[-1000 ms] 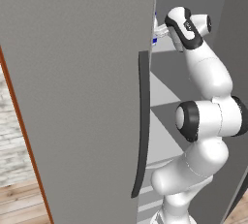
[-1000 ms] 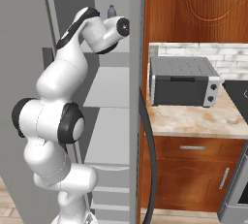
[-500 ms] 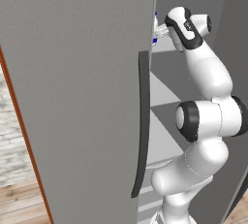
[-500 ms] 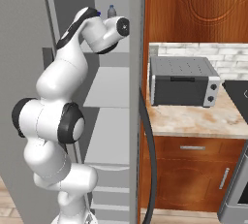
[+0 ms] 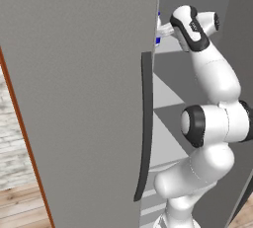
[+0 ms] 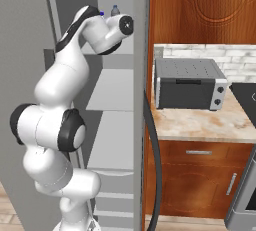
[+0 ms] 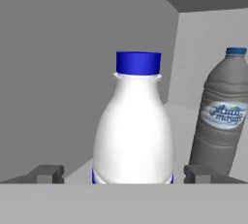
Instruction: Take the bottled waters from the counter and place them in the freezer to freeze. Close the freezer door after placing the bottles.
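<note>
the white blue-capped plastic bottle (image 7: pixel 133 131) stands upright on the pale freezer shelf (image 7: pixel 179 121), dead ahead between the released claw's (image 7: pixel 124 174) spread fingertips (image 7: pixel 48 173), grey translucent bottle (image 7: pixel 220 114) beside it

Counts: two bottles stood in the freezer (image 6: pixel 117 100), both upright, one white bottle (image 7: pixel 133 131) with a blue cap and one grey bottle (image 7: pixel 220 116) at its 3 o'clock in the hand view. Two freezer doors, each with one dark handle (image 5: pixel 144 128). One toaster oven (image 6: pixel 187 85) on the surface (image 6: pixel 200 127). One arm, one tool (image 7: pixel 123 174), two fingertips (image 7: pixel 48 173).
</note>
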Robot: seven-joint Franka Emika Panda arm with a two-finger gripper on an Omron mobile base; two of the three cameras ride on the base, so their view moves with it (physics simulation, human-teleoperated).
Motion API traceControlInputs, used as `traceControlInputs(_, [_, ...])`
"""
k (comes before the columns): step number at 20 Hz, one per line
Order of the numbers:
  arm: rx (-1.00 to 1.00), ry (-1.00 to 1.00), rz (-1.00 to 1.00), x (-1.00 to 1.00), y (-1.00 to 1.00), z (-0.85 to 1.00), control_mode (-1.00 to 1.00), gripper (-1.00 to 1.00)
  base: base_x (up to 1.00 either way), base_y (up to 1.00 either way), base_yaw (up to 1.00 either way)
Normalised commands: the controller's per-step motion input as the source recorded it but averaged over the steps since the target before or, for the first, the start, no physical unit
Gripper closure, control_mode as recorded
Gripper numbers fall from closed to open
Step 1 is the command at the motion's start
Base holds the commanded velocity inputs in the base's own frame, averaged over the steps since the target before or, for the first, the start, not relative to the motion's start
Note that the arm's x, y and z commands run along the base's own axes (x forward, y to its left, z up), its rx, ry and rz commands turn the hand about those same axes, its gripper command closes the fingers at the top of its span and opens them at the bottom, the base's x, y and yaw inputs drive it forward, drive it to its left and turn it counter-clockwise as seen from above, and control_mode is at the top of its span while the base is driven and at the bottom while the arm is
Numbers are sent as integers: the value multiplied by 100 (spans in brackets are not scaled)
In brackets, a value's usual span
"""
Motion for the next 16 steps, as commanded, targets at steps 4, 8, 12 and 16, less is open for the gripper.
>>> traceControlInputs(4, [0,0,-7,-38,0,19,-100,-100,0,0,0])
traceControlInputs(8, [0,0,-8,-41,0,13,-100,-100,0,0,0])
traceControlInputs(12, [0,0,-9,-48,0,16,-100,-100,0,0,0])
traceControlInputs(16, [0,0,-11,-58,0,18,-100,-100,0,0,0])
